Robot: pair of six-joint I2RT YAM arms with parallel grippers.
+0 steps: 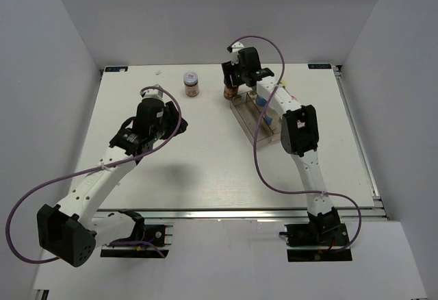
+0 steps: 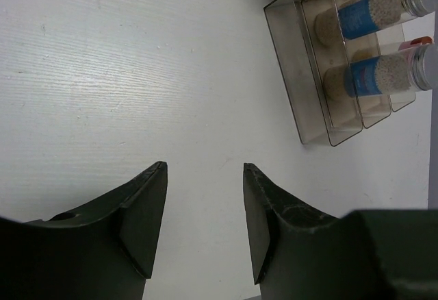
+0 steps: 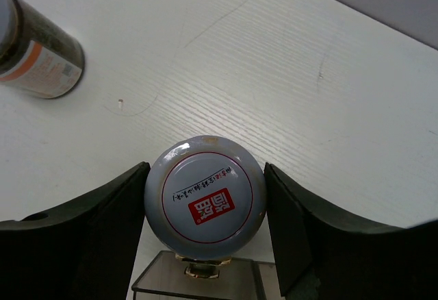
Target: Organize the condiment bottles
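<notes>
A short brown jar (image 3: 205, 201) with a pale lid and red label stands at the far end of the clear tray (image 3: 198, 285). My right gripper (image 3: 205, 177) is shut on that lid, both fingers touching its sides; from above this jar (image 1: 231, 93) shows just under the gripper (image 1: 235, 84). A second brown jar (image 1: 191, 83) stands alone on the table further left, also seen at the right wrist view's corner as a dark jar (image 3: 37, 53). Two silver-capped white-blue bottles (image 2: 363, 16) (image 2: 373, 74) lie in the tray (image 2: 301, 101). My left gripper (image 2: 205, 170) hangs open over bare table.
The clear three-compartment tray (image 1: 256, 115) lies at an angle under the right arm. A pinkish cap (image 2: 416, 42) shows behind the tray's bottles. Grey walls close the table on the left, back and right.
</notes>
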